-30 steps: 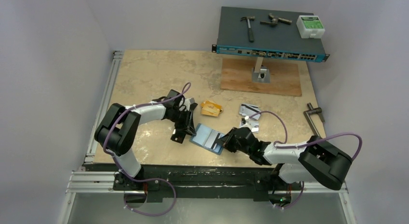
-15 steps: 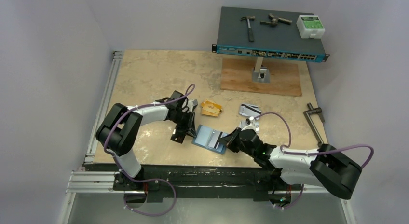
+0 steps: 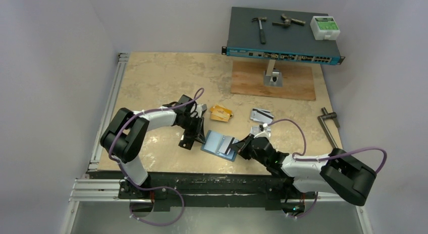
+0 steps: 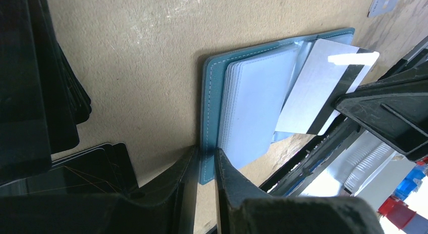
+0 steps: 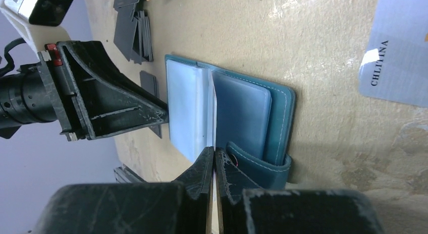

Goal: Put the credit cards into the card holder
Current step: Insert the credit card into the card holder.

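Low over beige tabletop [image 3: 151,77], left hand [image 4: 204,154] pinches card holder [image 4: 209,93]; right hand [image 5: 214,156] clamps silver card [image 4: 315,80].

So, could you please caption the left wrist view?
Left gripper clamps the open card holder; right gripper holds a silver card over it.

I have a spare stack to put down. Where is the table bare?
Bare: the far-left stretch of table between the left rail and the wooden board. Crowded: the middle, around the card holder, the held silver card, orange cards and silver stack.
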